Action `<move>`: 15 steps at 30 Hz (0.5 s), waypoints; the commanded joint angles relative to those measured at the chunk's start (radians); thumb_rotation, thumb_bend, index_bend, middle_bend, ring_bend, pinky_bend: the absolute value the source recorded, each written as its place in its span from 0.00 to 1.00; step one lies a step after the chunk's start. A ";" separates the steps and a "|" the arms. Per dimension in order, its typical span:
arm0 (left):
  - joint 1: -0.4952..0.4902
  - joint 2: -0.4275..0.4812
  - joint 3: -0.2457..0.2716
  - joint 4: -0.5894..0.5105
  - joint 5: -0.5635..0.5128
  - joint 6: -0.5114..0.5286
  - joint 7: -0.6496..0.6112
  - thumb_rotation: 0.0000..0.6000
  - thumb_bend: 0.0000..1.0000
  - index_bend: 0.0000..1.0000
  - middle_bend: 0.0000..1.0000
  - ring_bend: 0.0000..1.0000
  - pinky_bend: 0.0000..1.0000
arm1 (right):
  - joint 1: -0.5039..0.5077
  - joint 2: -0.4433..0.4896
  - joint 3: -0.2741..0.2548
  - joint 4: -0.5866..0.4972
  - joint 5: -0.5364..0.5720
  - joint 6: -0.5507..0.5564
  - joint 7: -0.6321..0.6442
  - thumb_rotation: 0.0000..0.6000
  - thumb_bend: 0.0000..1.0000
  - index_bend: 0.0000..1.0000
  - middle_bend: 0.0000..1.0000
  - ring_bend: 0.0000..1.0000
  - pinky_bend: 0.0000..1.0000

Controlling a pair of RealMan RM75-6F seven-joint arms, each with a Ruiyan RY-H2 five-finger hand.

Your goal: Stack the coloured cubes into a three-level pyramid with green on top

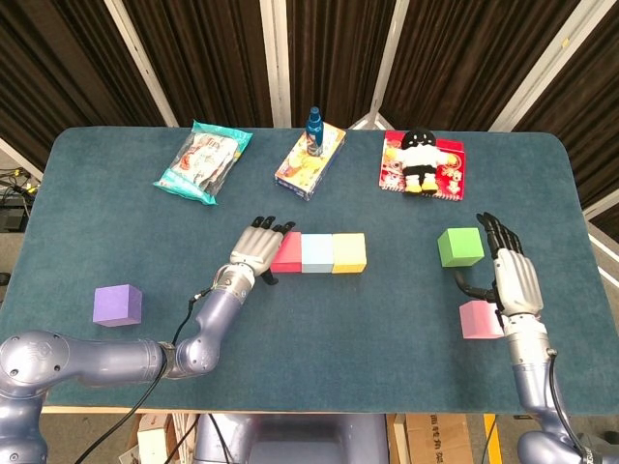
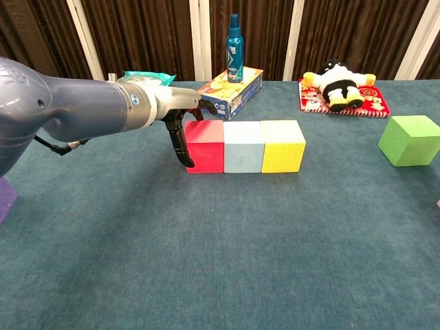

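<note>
A red cube [image 1: 287,252] [image 2: 205,146], a light blue cube [image 1: 317,253] [image 2: 243,146] and a yellow cube [image 1: 349,252] [image 2: 282,145] stand side by side in a row mid-table. My left hand [image 1: 255,247] [image 2: 180,120] rests against the red cube's left side with fingers spread, holding nothing. The green cube [image 1: 460,246] [image 2: 410,140] sits at the right, and a pink cube [image 1: 478,319] lies nearer the front edge. My right hand [image 1: 511,275] hovers open beside the pink cube, just right of the green one. A purple cube [image 1: 117,304] sits far left.
At the back of the table lie a snack bag [image 1: 204,160], a printed box [image 1: 309,159] with a blue bottle [image 2: 235,48] on it, and a plush toy [image 1: 420,161] on a red pack. The table's front edge [image 1: 319,411] is near both forearms.
</note>
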 commanded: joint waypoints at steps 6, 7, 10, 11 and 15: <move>-0.003 0.003 0.005 -0.003 -0.001 0.001 -0.003 1.00 0.18 0.00 0.18 0.00 0.02 | 0.000 0.000 0.001 -0.001 0.003 0.001 -0.002 1.00 0.34 0.00 0.00 0.00 0.00; -0.003 0.003 0.005 -0.004 -0.001 0.001 -0.003 1.00 0.18 0.00 0.18 0.00 0.02 | 0.000 0.000 0.001 -0.001 0.003 0.000 -0.003 1.00 0.34 0.00 0.00 0.00 0.00; -0.004 0.005 0.007 -0.005 -0.003 0.002 -0.005 1.00 0.18 0.00 0.18 0.00 0.02 | 0.001 -0.001 0.002 -0.001 0.005 0.000 -0.004 1.00 0.34 0.00 0.00 0.00 0.00; -0.004 0.005 0.008 -0.006 -0.004 0.001 -0.004 1.00 0.18 0.00 0.18 0.00 0.02 | 0.001 -0.001 0.001 -0.001 0.006 -0.001 -0.004 1.00 0.34 0.00 0.00 0.00 0.00; -0.006 0.007 0.011 -0.008 -0.006 0.002 -0.004 1.00 0.18 0.00 0.19 0.00 0.02 | 0.000 -0.001 0.001 -0.001 0.007 0.000 -0.003 1.00 0.34 0.00 0.00 0.00 0.00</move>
